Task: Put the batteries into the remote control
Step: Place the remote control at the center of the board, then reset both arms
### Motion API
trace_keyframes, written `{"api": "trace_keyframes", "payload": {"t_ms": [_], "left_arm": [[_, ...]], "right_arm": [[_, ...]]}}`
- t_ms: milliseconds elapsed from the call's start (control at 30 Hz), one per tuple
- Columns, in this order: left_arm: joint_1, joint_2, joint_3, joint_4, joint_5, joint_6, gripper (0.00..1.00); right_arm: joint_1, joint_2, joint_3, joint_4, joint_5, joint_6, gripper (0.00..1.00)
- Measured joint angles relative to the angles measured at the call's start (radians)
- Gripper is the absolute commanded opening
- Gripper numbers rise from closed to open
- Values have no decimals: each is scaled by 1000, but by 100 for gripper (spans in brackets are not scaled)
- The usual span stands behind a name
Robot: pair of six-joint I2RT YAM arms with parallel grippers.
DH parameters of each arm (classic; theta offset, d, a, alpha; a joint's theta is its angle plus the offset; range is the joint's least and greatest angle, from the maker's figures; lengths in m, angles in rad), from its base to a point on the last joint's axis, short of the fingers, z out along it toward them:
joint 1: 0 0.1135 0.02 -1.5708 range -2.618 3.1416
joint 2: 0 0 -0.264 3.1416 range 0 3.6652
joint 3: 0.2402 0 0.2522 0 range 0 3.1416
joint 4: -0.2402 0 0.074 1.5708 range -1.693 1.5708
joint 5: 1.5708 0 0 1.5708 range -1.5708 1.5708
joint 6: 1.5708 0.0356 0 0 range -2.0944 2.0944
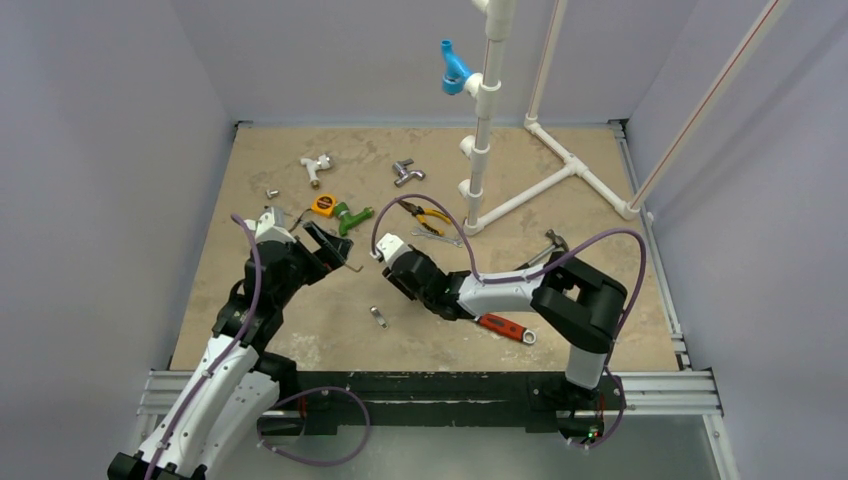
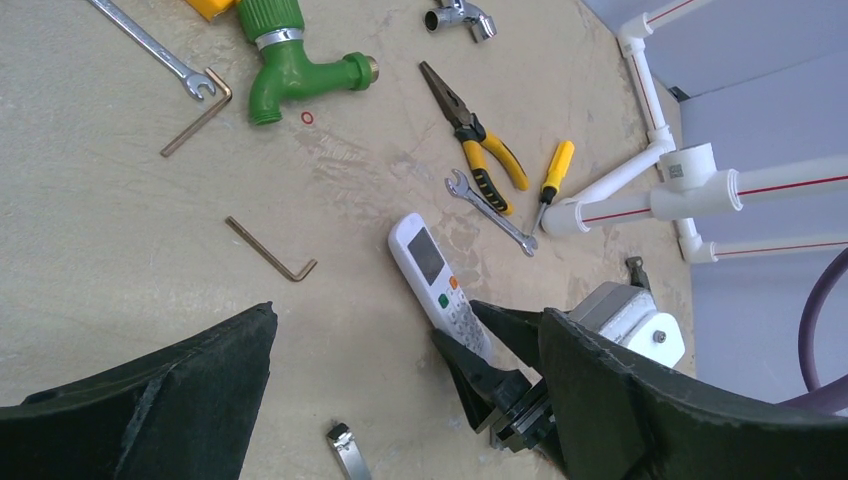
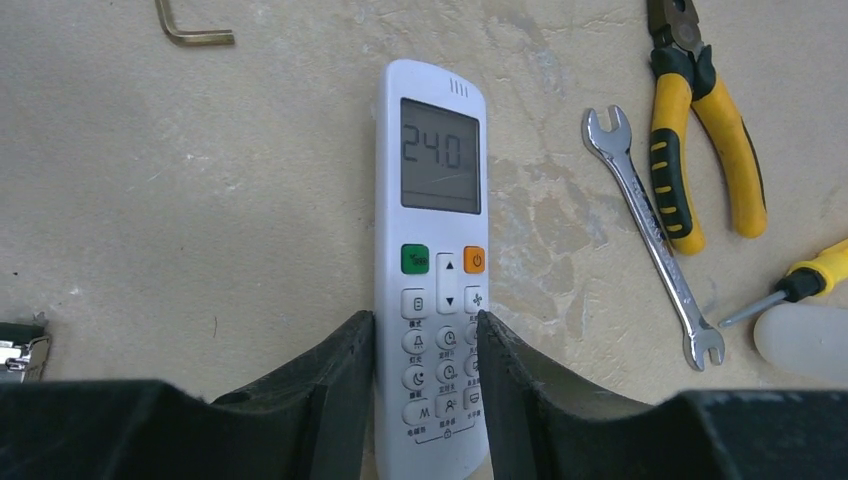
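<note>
Right gripper (image 3: 425, 335): jaws part-open, straddling the button end of the remote control (image 3: 430, 230). One finger (image 3: 345, 370) lies along each long edge, tight against the casing or just off it. Cannot tell from the wrist view whether they clamp it. The remote lies flat on the table (image 1: 300, 340), face up. Its display reads 24.0 and points away from the gripper; green and orange buttons sit just below the display.

Right arm: elbow raised over the right side of the table, forearm reaching left toward the middle, wrist pitched down so the fingers meet the table at a shallow angle. The remote is hidden under this gripper in the top view. A red-handled wrench (image 1: 505, 327) lies on the table beside the forearm.

Left gripper (image 1: 330, 250): jaws wide apart, holding nothing and touching nothing. It hangs above the table just left of the right gripper, pointing toward it. The remote and the right fingers show between its own fingers in the left wrist view.

Left arm: rises from its base at lower left, leaning forward, wrist turned right.

Around the remote:
- spanner (image 3: 650, 230) near its right side
- yellow-handled pliers (image 3: 700, 130) just beyond the spanner
- yellow screwdriver (image 3: 810, 280) further right
- bent hex key (image 2: 270, 250) to its left
- green tap (image 2: 290, 70) well apart, on the far side
- small metal piece (image 2: 345, 450) near the left gripper
</note>
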Motion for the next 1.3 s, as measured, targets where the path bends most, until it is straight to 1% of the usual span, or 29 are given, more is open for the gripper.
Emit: {"api": "trace_keyframes", "payload": {"t_ms": [300,433,633,733,833,900,1000,1067,1233,1300], "left_arm": [[10,1,0,0,8,0,100],[13,6,0,0,10,2,100],[13,13,0,-1,10,18,100],[13,15,0,-1,10,26,100],[13,19,0,-1,10,34,100],[13,21,0,0,11,39,100],[13,30,1,6,16,44,100],[13,43,8,6,18,44,100],[13,60,23,5,14,48,100],[13,55,24,5,6,53,100]], "right_arm": [[8,-2,-26,2,-5,10,53],[8,-29,-26,-13,-42,39,59],[8,-159,-26,-49,-111,101,76],[5,-244,-34,-46,-134,143,78],[-28,-355,-98,-29,-192,213,78],[-108,-450,-179,-3,-278,283,79],[-324,-601,-319,16,-370,378,81],[-450,-683,-388,9,-400,426,81],[-805,-880,-600,39,-595,579,81],[-894,-918,-656,29,-615,624,81]]}}
